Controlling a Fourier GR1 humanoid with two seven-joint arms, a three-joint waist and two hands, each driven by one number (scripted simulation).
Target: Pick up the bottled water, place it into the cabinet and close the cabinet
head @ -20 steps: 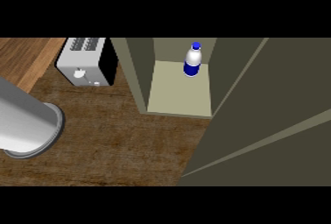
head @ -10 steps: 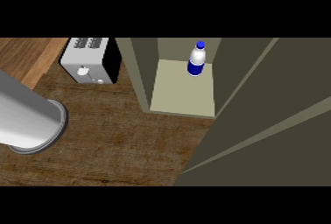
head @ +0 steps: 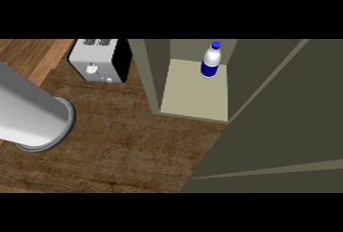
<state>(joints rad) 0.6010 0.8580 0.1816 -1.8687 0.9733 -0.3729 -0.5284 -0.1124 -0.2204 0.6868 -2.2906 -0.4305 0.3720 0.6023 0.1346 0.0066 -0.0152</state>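
No fingers or hands are seen in the head view, so their state cannot be told. No part of the arm is visible; a smooth grey cylindrical object (head: 30, 115) is standing at the left edge at mid-height; its flat round end with a paler rim is seen on the counter.

The clear plastic water bottle with a blue cap and blue lower band (head: 211, 60) is found upper centre-right, standing upright at the back of the cabinet's pale beige shelf floor (head: 194, 93). It is set near the right rear corner, apart from the grey cylinder.

The matte olive-grey cabinet (head: 150, 72) is seen open: a left side wall running down from the top of the frame, a flat shelf inside, and a large plain olive-grey door panel (head: 281, 122) filling the right side and lower right. A paler edge strip is seen crossing that panel near the bottom right.

A boxy toaster with a white front, black side and slotted top (head: 100, 59) is placed upper left, just beside the cabinet's left wall; a small knob is visible on its front.

Everything rests on a dark brown wood-grain countertop (head: 127, 149), with a lighter orange-brown wood strip (head: 26, 54) in the upper-left corner.
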